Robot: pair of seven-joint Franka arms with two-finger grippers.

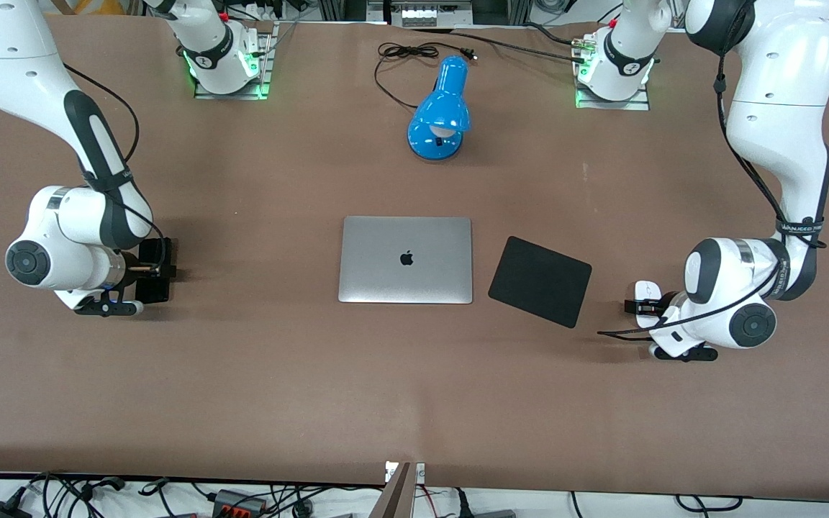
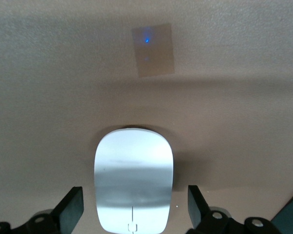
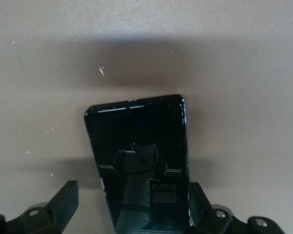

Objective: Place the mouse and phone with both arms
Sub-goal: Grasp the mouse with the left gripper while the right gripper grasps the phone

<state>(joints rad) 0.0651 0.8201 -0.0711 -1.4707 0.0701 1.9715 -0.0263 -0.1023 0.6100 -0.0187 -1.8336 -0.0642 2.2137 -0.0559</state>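
Note:
The white mouse (image 1: 647, 289) lies on the brown table at the left arm's end. In the left wrist view the mouse (image 2: 134, 180) sits between the two black fingers (image 2: 71, 210) with a gap on each side. My left gripper (image 1: 646, 303) is open and low around it. The black phone (image 1: 152, 286) lies at the right arm's end. In the right wrist view the phone (image 3: 139, 161) is between the fingers, one finger (image 3: 199, 197) against its edge, the other apart. My right gripper (image 1: 159, 271) is open and low around it.
A closed silver laptop (image 1: 406, 259) lies at the table's middle, with a black square mouse pad (image 1: 540, 280) beside it toward the left arm's end. A blue desk lamp (image 1: 440, 111) and its black cable (image 1: 407, 52) lie nearer the robot bases.

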